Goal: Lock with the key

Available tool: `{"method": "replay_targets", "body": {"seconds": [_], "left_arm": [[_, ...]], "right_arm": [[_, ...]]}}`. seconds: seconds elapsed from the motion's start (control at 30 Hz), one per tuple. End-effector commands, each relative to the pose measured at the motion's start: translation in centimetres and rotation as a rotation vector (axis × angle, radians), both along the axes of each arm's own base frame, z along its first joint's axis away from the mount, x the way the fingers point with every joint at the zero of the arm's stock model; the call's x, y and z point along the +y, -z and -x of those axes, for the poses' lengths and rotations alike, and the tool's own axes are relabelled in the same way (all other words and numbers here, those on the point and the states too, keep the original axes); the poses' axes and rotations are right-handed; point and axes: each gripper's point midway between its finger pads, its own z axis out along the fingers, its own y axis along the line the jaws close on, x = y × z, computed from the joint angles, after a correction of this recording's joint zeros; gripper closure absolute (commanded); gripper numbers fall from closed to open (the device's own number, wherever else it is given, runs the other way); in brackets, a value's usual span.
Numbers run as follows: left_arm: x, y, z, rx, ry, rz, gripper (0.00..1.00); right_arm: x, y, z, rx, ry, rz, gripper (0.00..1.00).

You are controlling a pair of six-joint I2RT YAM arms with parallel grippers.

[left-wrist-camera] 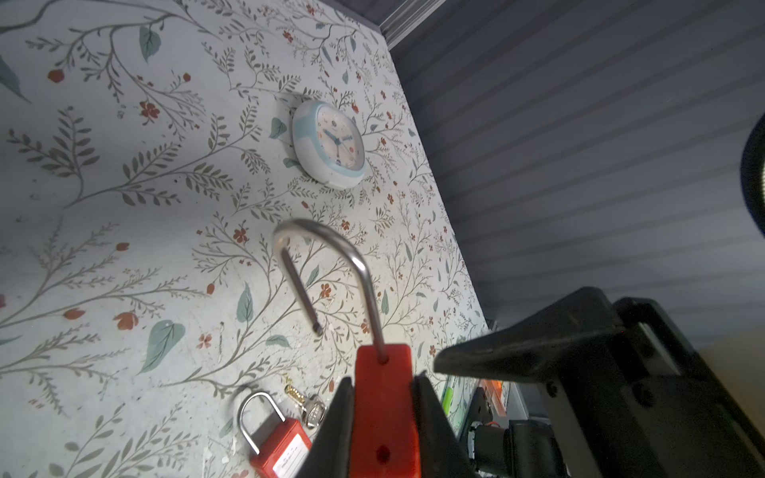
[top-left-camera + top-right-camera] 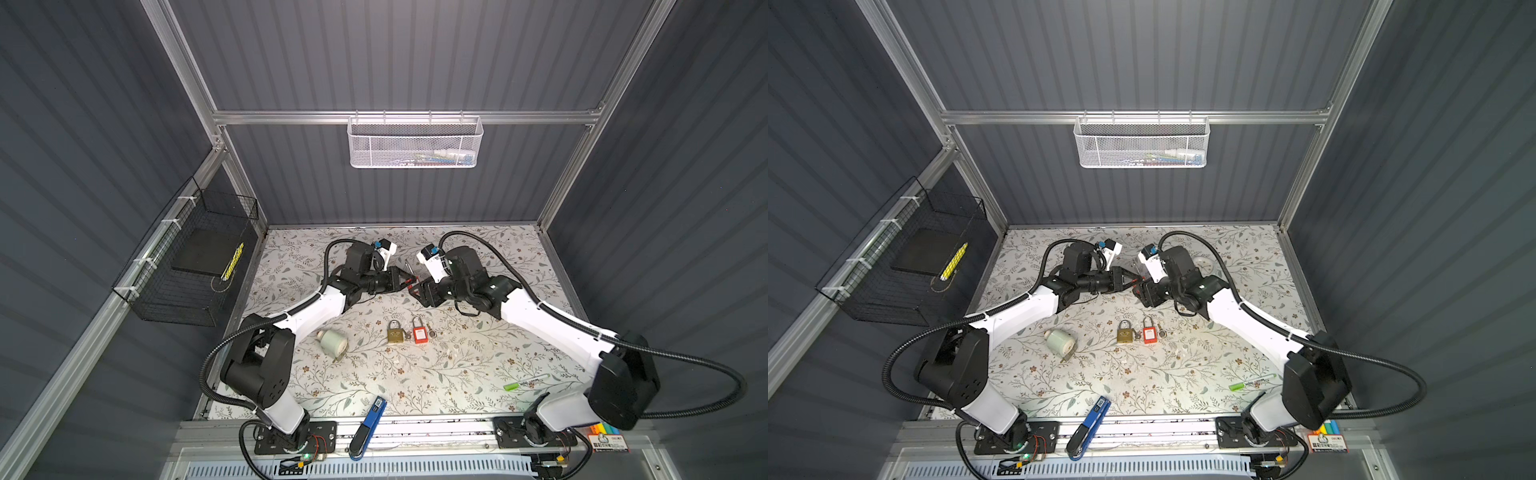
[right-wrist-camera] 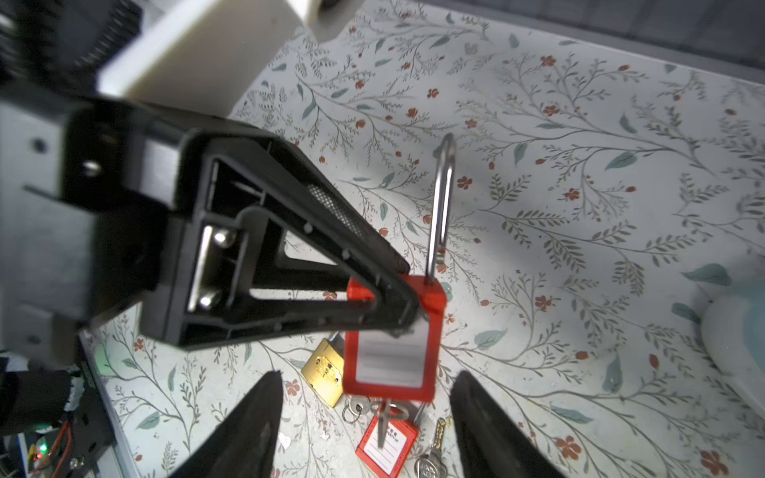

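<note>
Over the far middle of the floral table (image 2: 478,374), the left gripper (image 1: 384,377) pinches a red padlock (image 1: 383,418) by its body. Its shackle (image 1: 327,248) hangs open, so locking is not yet done. The right gripper (image 3: 366,374) hovers just right of it, jaws spread, empty. A loose key (image 3: 432,455) lies on the table, nearer.

My left arm (image 2: 320,305) and right arm (image 2: 552,328) were white with black joints. A bumpy black cable (image 2: 463,232) ran behind my black right gripper (image 3: 366,374).

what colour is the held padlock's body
Red plastic padlock body, best in the right wrist view.
</note>
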Motion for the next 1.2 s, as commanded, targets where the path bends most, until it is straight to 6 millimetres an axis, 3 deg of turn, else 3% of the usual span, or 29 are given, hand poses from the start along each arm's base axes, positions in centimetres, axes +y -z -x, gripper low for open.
{"method": "replay_targets", "body": {"seconds": [0.0,0.2,0.33,0.63,1.17], "left_arm": [[0.6,-4.7,-1.5,-0.110,-0.068,0.104,1.00],[0.2,-7.3,-2.7,-0.139,-0.087,0.220,1.00],[0.3,-8.6,-3.3,-0.155,-0.114,0.277,1.00],[1.5,-10.2,-4.0,-0.191,-0.196,0.326,1.00],[3.8,-12.5,-5.2,-0.188,-0.254,0.459,1.00]], "right_arm": [[-1.4,-3.3,-1.0,-0.043,0.068,-0.169,0.29],[-3.9,-5.8,-1.5,0.002,0.156,-0.518,0.27],[-4.5,-6.4,-1.9,0.028,0.200,-0.641,0.26],[-3.4,-8.3,-2.8,0.084,0.173,-0.843,0.26],[0.6,-8.7,-2.5,0.171,0.089,-1.008,0.25]]}}
